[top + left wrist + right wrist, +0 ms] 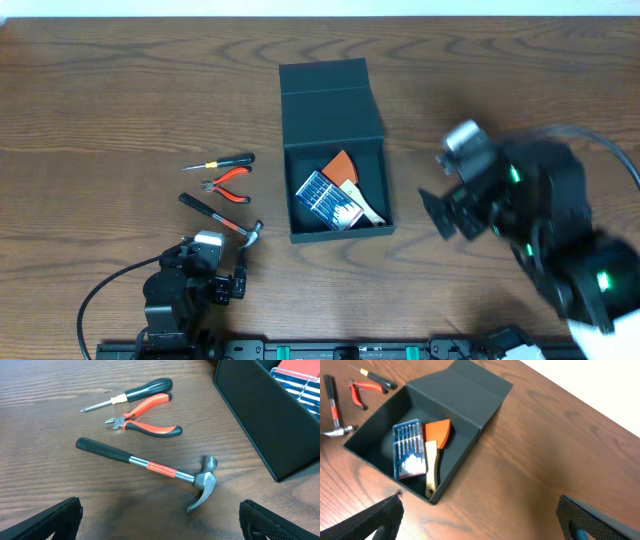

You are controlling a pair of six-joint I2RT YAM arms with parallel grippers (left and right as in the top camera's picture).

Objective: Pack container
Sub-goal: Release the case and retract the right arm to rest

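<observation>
The dark container (334,118) stands open mid-table, its flap lid laid back. Inside lie a blue screwdriver set (325,200) and an orange scraper with a wooden handle (352,185); both also show in the right wrist view (409,447) (436,440). A hammer (222,217), red-handled pliers (228,186) and a small screwdriver (222,161) lie on the table left of the container. My left gripper (161,522) is open and empty, just in front of the hammer's head (204,485). My right gripper (485,520) is open and empty above the table, right of the container.
The wooden table's far edge meets a white wall (320,6). The left arm's cable (105,290) loops at the front left. The arms' base rail (330,350) runs along the front edge.
</observation>
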